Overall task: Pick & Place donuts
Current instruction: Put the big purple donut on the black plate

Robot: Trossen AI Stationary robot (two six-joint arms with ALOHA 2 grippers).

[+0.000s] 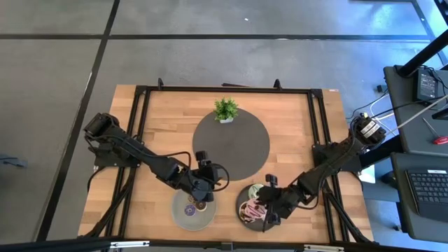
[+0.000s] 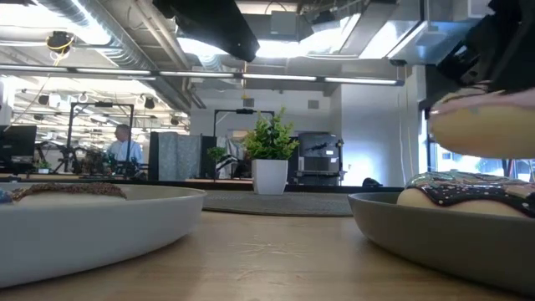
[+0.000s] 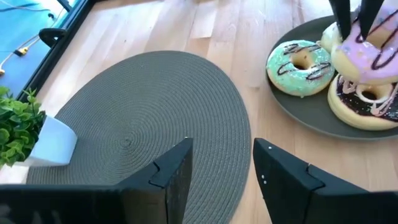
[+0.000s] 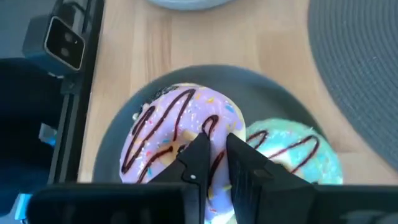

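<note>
My right gripper (image 4: 214,142) is shut on a pink-lilac donut (image 4: 161,134) with brown drizzle, over the dark right plate (image 1: 240,198). A pale green donut (image 3: 300,65) and a chocolate-iced donut (image 3: 364,102) lie flat on that plate. The low view shows the held donut (image 2: 481,125) above the chocolate one (image 2: 468,194). My left gripper (image 3: 221,149) is open and holds nothing. It hovers between the round mat and the grey left plate (image 1: 183,218). A purple donut (image 1: 190,208) rests on that plate, and the low view shows a brown one (image 2: 67,191). My right gripper pinches the pink-lilac donut's ring (image 4: 186,127) between its two fingers (image 3: 343,18), which come from above, pointing down. The fingers hide part of the hole, so whether one finger stands inside it cannot be told. The donut sits roughly level, lifted clear of the donuts below.
A round grey woven mat (image 1: 231,143) lies in the table's middle, with a small potted plant (image 1: 225,110) at its far edge. Black frame rails run along the table's left and right sides. Bare wood (image 1: 294,126) shows around the mat.
</note>
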